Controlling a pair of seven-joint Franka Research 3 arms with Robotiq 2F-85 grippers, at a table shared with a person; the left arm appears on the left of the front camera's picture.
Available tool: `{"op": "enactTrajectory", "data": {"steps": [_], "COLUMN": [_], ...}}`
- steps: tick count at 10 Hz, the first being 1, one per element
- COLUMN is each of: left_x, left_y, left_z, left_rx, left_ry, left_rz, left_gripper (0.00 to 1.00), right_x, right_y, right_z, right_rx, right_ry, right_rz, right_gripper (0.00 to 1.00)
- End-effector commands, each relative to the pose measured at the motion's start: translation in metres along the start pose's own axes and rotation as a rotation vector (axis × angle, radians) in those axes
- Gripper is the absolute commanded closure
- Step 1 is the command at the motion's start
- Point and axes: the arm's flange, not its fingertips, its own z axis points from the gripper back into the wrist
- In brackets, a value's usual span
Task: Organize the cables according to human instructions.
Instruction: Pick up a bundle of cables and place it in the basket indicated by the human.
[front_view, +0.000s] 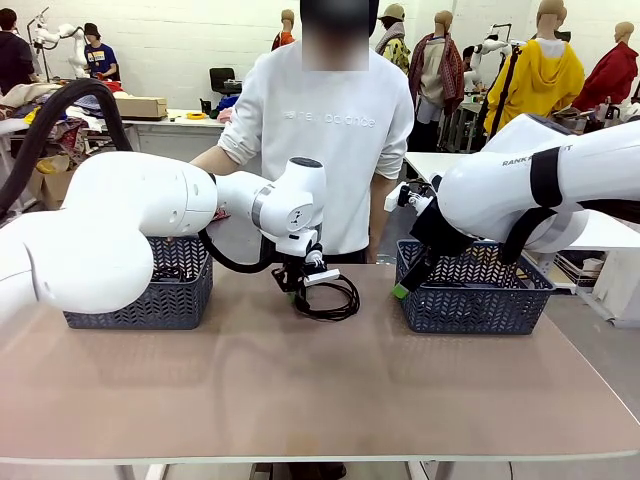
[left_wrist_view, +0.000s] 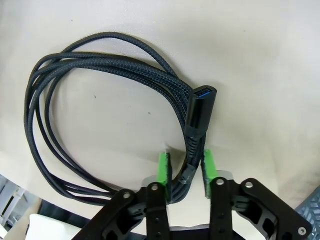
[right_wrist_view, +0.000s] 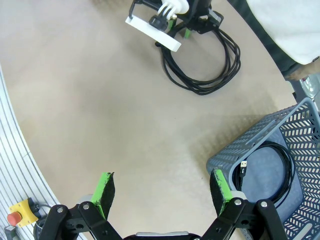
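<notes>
Coiled cable flat on desk, mid-desk toward the far edge, between left basket and right basket, apart from both. Left gripper directly over the coil's left side, green pads set narrowly on either side of the bundled strands just below the blue-tipped connector. In the left wrist view, pads close against the bundle; contact likely, firm clamping cannot be confirmed. Connector's long axis roughly in line with the fingers, pointing away from the wrist; remainder of the loop spread to one side of the gripper on the desk.

Right gripper spread wide, holding nothing, hovering above bare desk beside the right basket, well apart from the coil. Second cable already coiled inside that basket.

Left arm clearly the nearer. Judgement: grasp point at the connector neck; straight lift probably sufficient, with loose loops liable to trail and drag.
</notes>
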Motion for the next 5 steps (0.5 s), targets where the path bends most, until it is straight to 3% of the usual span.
{"op": "enactTrajectory", "data": {"steps": [1,2,5], "left_x": [-0.0065,-0.0069,-0.005], "left_y": [0.0073,0.0075,0.0056], "left_z": [0.004,0.0041,0.0094], "left_rx": [-0.013,-0.015,-0.015], "left_ry": [-0.004,-0.004,-0.003], "left_rz": [-0.012,-0.014,-0.027], "left_gripper": [0.84,0.99,1.0], "right_x": [0.0026,0.0026,0.0026], "right_y": [-0.0021,-0.0021,-0.0021], "right_z": [0.002,0.002,0.002], "right_rx": [-0.006,-0.006,-0.006], "right_ry": [0.011,0.011,0.011], "right_rz": [-0.003,-0.003,-0.003], "right_gripper": [0.0,0.0,0.0]}}
